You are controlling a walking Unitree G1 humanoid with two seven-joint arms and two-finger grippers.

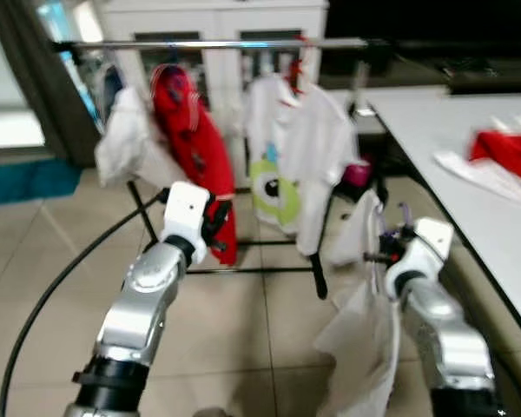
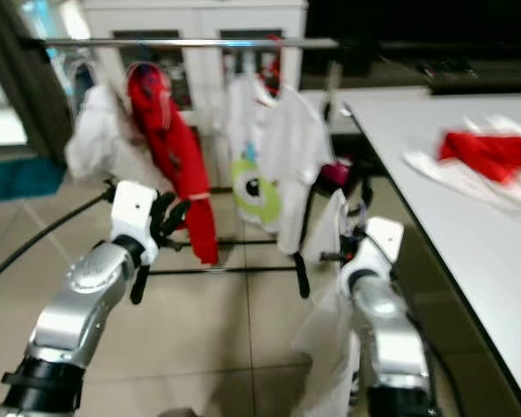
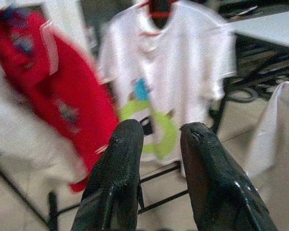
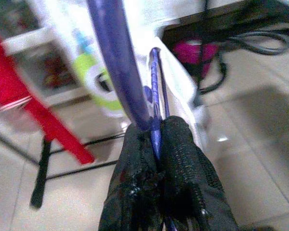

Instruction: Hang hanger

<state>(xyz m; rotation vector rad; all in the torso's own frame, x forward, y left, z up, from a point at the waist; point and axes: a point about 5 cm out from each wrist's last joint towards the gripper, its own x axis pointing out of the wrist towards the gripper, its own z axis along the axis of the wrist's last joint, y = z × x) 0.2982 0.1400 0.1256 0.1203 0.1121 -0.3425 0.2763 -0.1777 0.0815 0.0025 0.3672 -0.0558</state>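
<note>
My right gripper [image 4: 156,127] is shut on the purple hanger [image 4: 116,62], which carries a white garment [image 1: 365,330] that droops toward the floor. This gripper [image 1: 389,254] is low, in front of the rack's right end. The clothes rail [image 1: 208,43] runs across the back, well above both grippers. A white cloth [image 1: 122,143], a red shirt [image 1: 191,148] and a white shirt with a green monster print [image 1: 282,156] hang from it. Raised before the red shirt, my left gripper [image 1: 219,221] is open, its black fingers [image 3: 125,159] apart with nothing between them.
A white table [image 1: 451,156] runs along the right side, with a red and white garment [image 1: 504,152] on it. A black cable [image 1: 61,278] curves over the tiled floor at the left. A white cabinet [image 1: 217,17] stands behind the rack, whose black legs [image 1: 317,278] reach the floor.
</note>
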